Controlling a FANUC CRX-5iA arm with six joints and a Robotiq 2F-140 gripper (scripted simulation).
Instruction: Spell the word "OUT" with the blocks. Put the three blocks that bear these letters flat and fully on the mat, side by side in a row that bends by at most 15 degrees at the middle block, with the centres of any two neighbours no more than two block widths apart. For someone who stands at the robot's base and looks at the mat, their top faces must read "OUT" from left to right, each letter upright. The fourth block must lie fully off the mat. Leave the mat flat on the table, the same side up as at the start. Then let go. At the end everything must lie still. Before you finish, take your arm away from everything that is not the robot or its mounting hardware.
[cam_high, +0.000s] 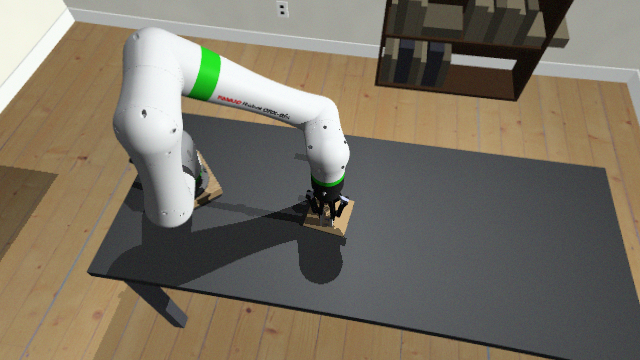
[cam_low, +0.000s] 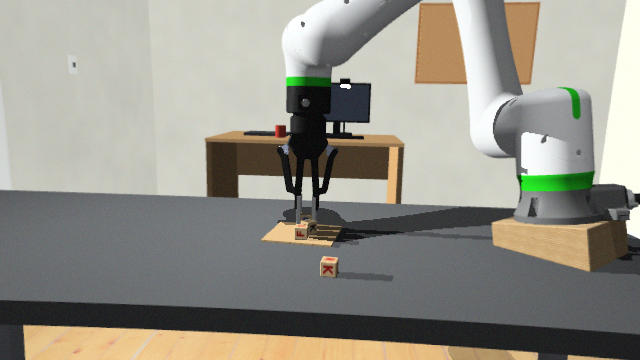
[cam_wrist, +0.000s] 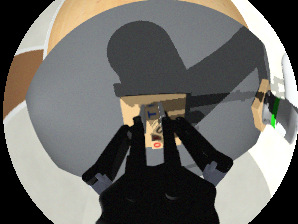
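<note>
Dark table (cam_high: 450, 225) is hosting a placing step: your gripper (cam_low: 306, 212) is pinching a block (cam_wrist: 156, 129), probably lowering onto the mat (cam_low: 280, 234), so you're releasing next.

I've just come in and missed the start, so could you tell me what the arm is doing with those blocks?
The arm's tool is shut on a lettered block and reaches down over the tan mat on the dark table, with its fingertips just above the mat. Two other blocks sit on the mat right below it. A block marked K lies apart on the table, off the mat.
</note>
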